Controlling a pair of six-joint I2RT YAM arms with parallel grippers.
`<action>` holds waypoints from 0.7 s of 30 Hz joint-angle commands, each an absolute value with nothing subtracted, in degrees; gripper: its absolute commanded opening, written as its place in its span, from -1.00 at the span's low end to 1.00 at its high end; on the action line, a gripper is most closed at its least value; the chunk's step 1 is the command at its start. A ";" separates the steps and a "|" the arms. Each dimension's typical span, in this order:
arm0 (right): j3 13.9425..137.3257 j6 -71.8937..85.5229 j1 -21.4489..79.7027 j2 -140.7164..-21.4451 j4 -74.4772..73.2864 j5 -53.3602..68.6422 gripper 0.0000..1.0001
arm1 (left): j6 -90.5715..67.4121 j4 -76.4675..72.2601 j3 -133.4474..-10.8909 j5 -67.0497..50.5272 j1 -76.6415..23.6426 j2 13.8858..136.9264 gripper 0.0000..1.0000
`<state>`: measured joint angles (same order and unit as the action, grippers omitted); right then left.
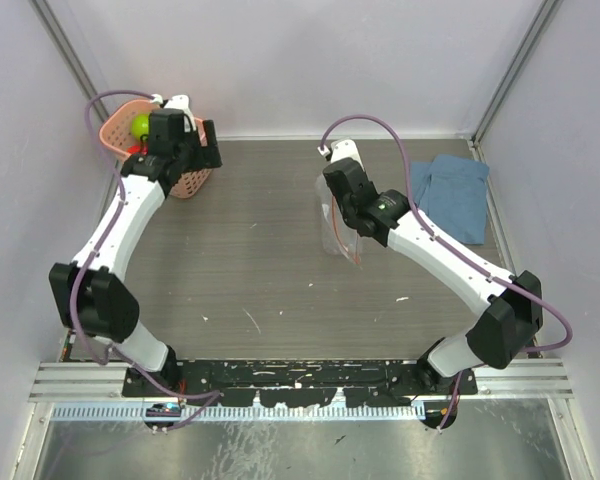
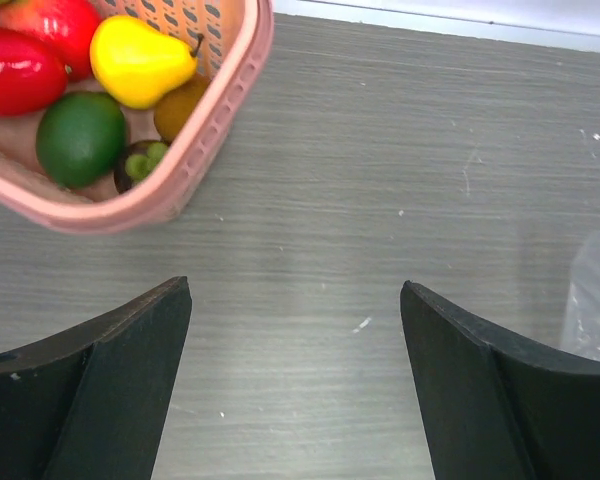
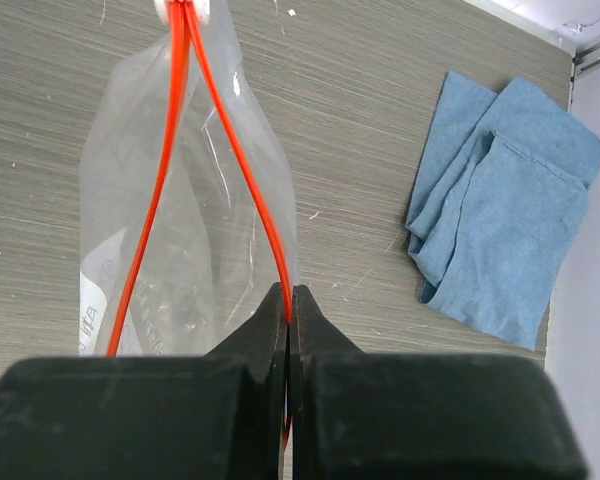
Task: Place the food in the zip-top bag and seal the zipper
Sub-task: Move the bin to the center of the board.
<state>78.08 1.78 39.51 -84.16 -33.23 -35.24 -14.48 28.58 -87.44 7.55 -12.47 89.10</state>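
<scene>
The food lies in a pink lattice basket (image 2: pixel 215 120): a red fruit (image 2: pixel 15 72), a yellow pear (image 2: pixel 135 60), a green fruit (image 2: pixel 80 138), a brown one and a dark one. My left gripper (image 2: pixel 295 340) is open and empty, over bare table just beside the basket (image 1: pixel 185 180). The clear zip-top bag (image 3: pixel 190 220) stands open at the table's middle (image 1: pixel 338 225). My right gripper (image 3: pixel 290 300) is shut on one side of its orange-red zipper (image 3: pixel 242 170), holding the mouth apart. The white slider (image 3: pixel 180 10) sits at the far end.
A folded blue cloth (image 3: pixel 505 205) lies at the right of the bag, also seen from above (image 1: pixel 452 192). White walls and metal posts close the table at the back and sides. The bag's corner (image 2: pixel 595 300) shows at the right edge of the left wrist view.
</scene>
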 commanded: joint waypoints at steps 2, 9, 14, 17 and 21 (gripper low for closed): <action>79.30 1.12 39.33 -84.18 -33.13 -36.55 -0.99 | -8.66 29.68 -96.47 -0.17 -6.36 97.60 0.81; 78.47 1.05 39.29 -84.07 -32.75 -35.38 -0.99 | -4.55 36.93 -108.03 -9.37 -0.30 110.31 0.82; 78.24 0.81 39.33 -84.70 -32.61 -35.40 -0.99 | -2.95 40.08 -108.41 -13.45 0.05 111.27 0.83; 78.03 0.77 39.31 -84.75 -32.43 -35.26 -0.99 | -3.80 41.29 -106.49 -14.75 0.00 109.90 0.83; 77.46 0.87 39.29 -84.49 -32.04 -34.78 -0.99 | -6.52 41.72 -102.57 -16.55 0.04 107.17 0.82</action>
